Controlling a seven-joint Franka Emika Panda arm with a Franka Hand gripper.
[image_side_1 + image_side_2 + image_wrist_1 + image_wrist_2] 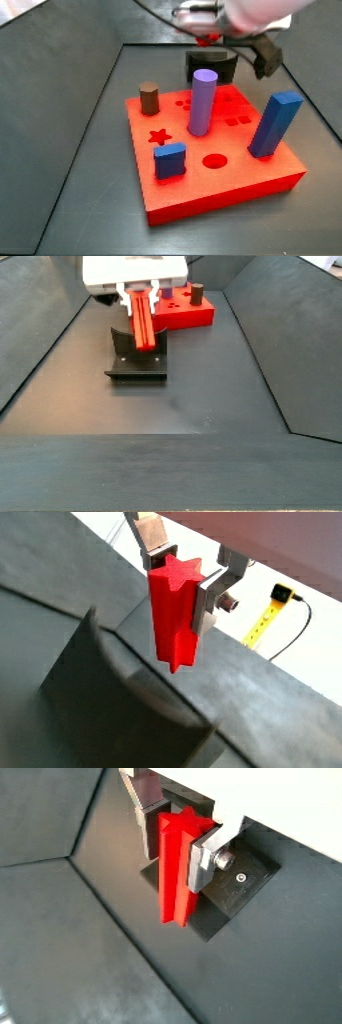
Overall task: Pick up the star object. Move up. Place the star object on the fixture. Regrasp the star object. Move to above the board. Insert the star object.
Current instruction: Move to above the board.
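1. Where the dark floor (201, 386) met its sloped walls, the tray narrowed toward the far end, and in a side view open floor lay on both sides of the fixture (138, 361) and in front of it, toward the camera.
2. The board (221, 165) sat on that floor with a bare strip between its left edge and the sloped wall; beyond it, in a side view, the fixture (211, 67) stood close behind its far edge.
3. On the board rose a purple cylinder (203, 102), a tall blue block (275, 125), a short blue block (168, 160) and a short brown cylinder (148, 98); a star-shaped hole (160, 136) lay open between the brown cylinder and the short blue block.
4. The gripper (187, 587) hung directly above the fixture, fingers pointing down at a slant, its white body filling the top of a side view (134, 274).
5. The silver fingers (207, 853) pinched the upper part of the star object (175, 612) from two sides, in both wrist views.
6. The star object (140, 321) was held tilted, its lower end in the air above the fixture (227, 888).
7. A black device with a cable, on a yellow bracket, stood outside the tray, beyond its rim.
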